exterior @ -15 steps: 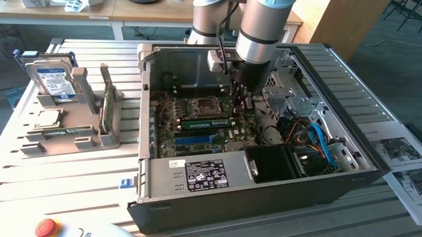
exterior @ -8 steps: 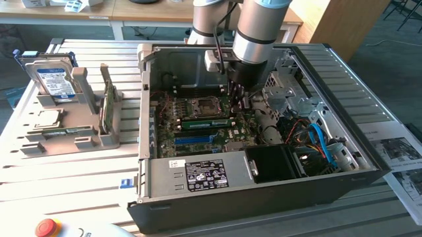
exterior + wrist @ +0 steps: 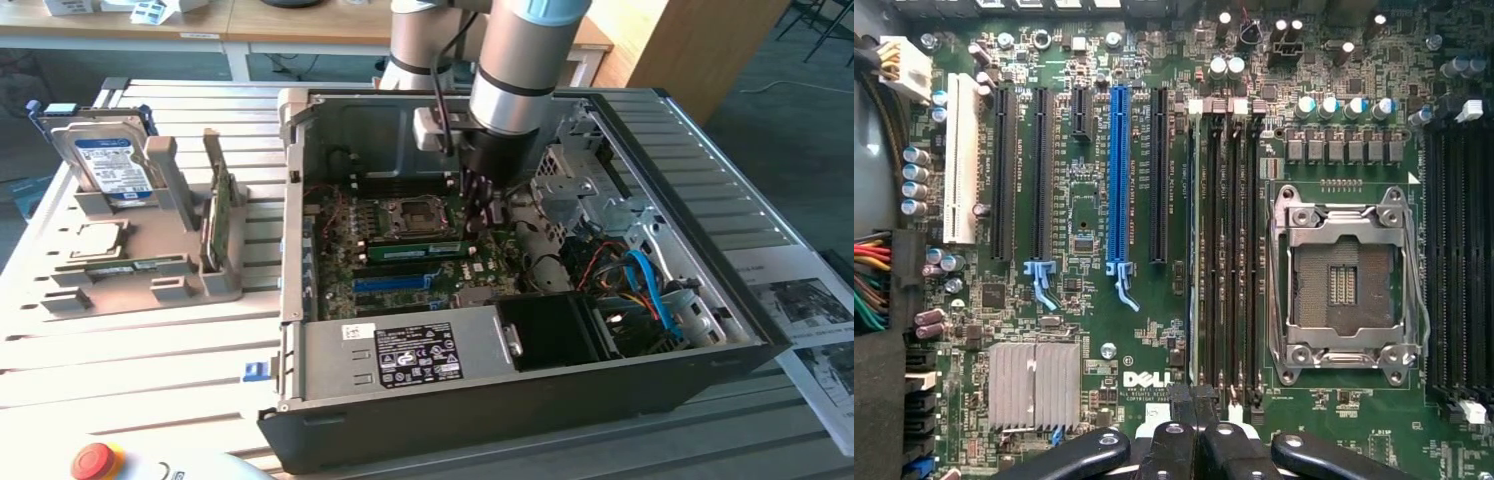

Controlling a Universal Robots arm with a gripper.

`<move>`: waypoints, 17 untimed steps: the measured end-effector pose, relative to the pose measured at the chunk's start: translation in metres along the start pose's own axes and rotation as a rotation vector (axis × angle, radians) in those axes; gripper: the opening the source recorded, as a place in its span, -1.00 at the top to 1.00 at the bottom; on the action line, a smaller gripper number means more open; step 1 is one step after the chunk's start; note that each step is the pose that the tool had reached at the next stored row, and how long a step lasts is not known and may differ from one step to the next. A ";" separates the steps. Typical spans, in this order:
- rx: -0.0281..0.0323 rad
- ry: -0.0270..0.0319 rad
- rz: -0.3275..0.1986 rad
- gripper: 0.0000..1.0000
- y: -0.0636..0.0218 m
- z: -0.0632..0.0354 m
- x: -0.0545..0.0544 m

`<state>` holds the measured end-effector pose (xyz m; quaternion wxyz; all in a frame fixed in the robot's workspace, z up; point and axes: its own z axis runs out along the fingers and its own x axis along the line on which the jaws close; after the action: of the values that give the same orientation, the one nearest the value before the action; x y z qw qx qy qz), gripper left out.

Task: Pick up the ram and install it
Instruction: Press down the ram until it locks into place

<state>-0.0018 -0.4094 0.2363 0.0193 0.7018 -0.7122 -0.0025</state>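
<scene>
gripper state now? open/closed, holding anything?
Gripper: closed, over the memory slots; it holds nothing.

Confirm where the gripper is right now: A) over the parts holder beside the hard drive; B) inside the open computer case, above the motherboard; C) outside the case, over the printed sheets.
B: the gripper hangs inside the computer case, just above the motherboard and next to the processor socket.
</scene>
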 end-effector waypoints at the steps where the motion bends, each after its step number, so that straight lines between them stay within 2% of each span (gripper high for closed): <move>1: 0.0000 0.0000 0.000 0.80 0.0000 0.0012 0.000; 17: -0.0001 0.0000 0.000 0.80 0.0000 0.0045 -0.003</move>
<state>-0.0019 -0.4068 0.2318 0.0193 0.7017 -0.7122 -0.0026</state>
